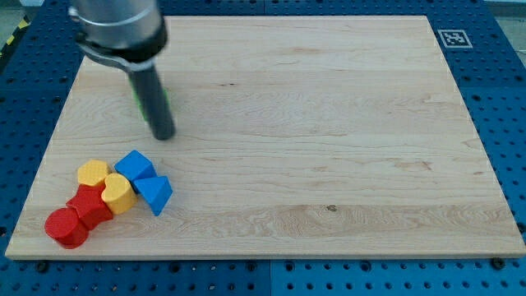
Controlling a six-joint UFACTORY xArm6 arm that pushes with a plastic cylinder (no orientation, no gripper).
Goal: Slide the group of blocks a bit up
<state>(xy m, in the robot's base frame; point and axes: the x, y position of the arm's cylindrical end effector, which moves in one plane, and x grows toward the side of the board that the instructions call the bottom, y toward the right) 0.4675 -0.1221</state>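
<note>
A tight group of blocks lies at the view's lower left on the wooden board (pixel 329 123). It holds a red cylinder (pixel 65 228), a red block (pixel 90 205), a yellow block (pixel 93 173), a yellow heart-like block (pixel 118 194), a blue block (pixel 135 165) and a blue triangular block (pixel 154 194). My tip (pixel 164 134) rests on the board above the group, a short way up and to the right of the blue block, touching none of them. A green block (pixel 140 97) shows only as slivers behind the rod.
A black-and-white marker tag (pixel 452 38) sits at the board's top right corner. Blue pegboard (pixel 509 99) surrounds the board. The arm's grey body (pixel 119 29) hangs over the top left.
</note>
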